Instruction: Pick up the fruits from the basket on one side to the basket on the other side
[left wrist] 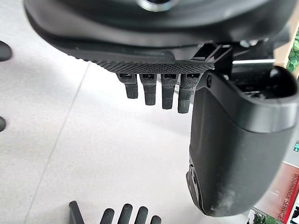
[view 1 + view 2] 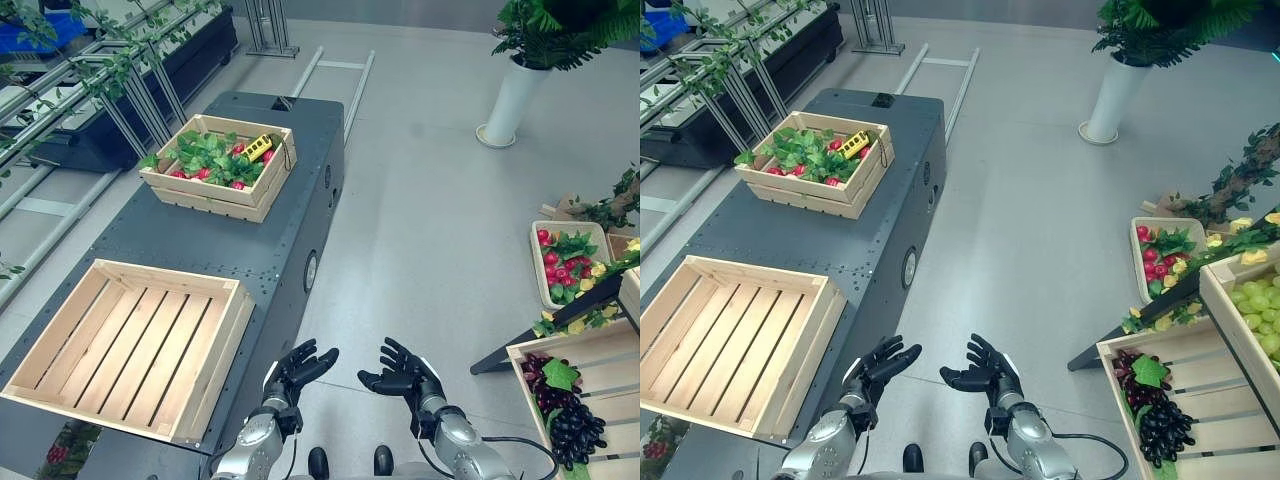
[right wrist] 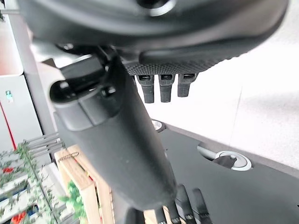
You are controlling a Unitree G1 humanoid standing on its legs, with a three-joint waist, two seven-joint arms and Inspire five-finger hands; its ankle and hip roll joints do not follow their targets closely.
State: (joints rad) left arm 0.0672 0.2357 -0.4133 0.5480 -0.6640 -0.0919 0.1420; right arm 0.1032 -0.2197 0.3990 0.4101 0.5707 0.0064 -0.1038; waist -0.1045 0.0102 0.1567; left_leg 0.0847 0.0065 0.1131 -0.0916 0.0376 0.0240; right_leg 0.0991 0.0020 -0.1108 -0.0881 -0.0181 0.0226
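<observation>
Dark surface point(image 2: 200, 240) runs off the lower left edge, so its near end is cut off. On it, near crate point(image 2: 125, 345): pale wood slats, nothing inside, front corner cropped. Far crate point(image 2: 220, 165) sits well apart at the other end, holding red fruits point(image 2: 238, 184) mostly buried under green leaves point(image 2: 210, 155); a yellow item point(image 2: 259, 147) lies on top, can't tell what it is. Fruit count not readable under the leaves.

Right side: slatted crate point(image 2: 1185, 420) with dark grapes point(image 2: 1165, 428), partly cut off; beside it a crate with green grapes point(image 2: 1260, 300), mostly out of frame; white tray point(image 2: 565, 262) of red fruit. White plant pot point(image 2: 510, 100) further back.

Left robot hand point(image 2: 300, 368) and right robot hand point(image 2: 405, 375): both over the floor beside the surface, fingers spread, holding nothing.
</observation>
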